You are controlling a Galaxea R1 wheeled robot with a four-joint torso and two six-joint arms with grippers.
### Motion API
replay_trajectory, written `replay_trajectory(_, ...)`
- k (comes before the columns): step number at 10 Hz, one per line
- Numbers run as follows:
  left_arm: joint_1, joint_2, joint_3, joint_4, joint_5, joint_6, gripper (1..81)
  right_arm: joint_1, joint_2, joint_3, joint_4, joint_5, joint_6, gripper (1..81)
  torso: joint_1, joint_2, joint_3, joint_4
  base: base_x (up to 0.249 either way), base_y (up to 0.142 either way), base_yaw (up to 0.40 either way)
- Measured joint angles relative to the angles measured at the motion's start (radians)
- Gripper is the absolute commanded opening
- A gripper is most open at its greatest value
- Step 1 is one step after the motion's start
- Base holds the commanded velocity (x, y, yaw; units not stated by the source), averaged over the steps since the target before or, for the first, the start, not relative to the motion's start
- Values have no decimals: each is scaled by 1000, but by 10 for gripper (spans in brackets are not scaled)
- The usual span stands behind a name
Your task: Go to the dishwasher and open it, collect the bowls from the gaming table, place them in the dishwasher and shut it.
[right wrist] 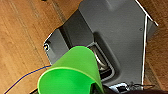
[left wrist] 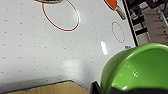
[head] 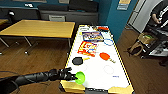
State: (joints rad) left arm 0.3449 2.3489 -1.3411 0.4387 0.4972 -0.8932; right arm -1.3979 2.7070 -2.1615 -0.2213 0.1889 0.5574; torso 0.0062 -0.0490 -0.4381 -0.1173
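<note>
The gaming table point(head: 100, 72) has a glossy white top and yellow sides and runs away from me. At its near left corner, my left gripper point(head: 74, 77) comes in from the left, shut on the rim of a green bowl point(head: 80, 77). In the left wrist view this bowl point(left wrist: 140, 70) hangs just above the white top point(left wrist: 37, 50). My right gripper point(right wrist: 100, 89) holds a second green bowl point(right wrist: 72, 72) low over the wooden floor point(right wrist: 22, 32), beside my grey base point(right wrist: 117, 30). The dishwasher is out of view.
On the table lie a black round paddle point(head: 77, 60), a red paddle point(head: 105, 56), two game boxes point(head: 87, 48), and a blue ring point(head: 108, 42). A wooden table point(head: 37, 28) stands to the left. A person point(head: 160, 12) and bags point(head: 143, 40) are at the right.
</note>
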Motion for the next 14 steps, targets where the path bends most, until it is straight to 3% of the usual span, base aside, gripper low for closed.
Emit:
replay_trajectory(2, 59, -140, 102, 37, 13, 0, 10, -2, 0, 0, 0, 0, -3, 10, 0, 0, 46, 0, 0, 0, 0)
replay_trajectory(6, 317, -229, 160, 147, -38, 1, 10, -16, 27, -55, -1, -6, -3, 10, -1, 0, 139, 0, 0, 0, 0)
replay_trajectory(11, 692, -194, -14, 326, -197, 2, 10, -35, 84, -148, -26, -28, -6, 10, -4, -2, 257, 0, 0, 0, 0)
replay_trajectory(14, 805, -124, -157, 416, -291, 4, 10, -43, 93, -180, -31, -31, -6, 10, -5, -3, 269, 0, 0, 0, 0)
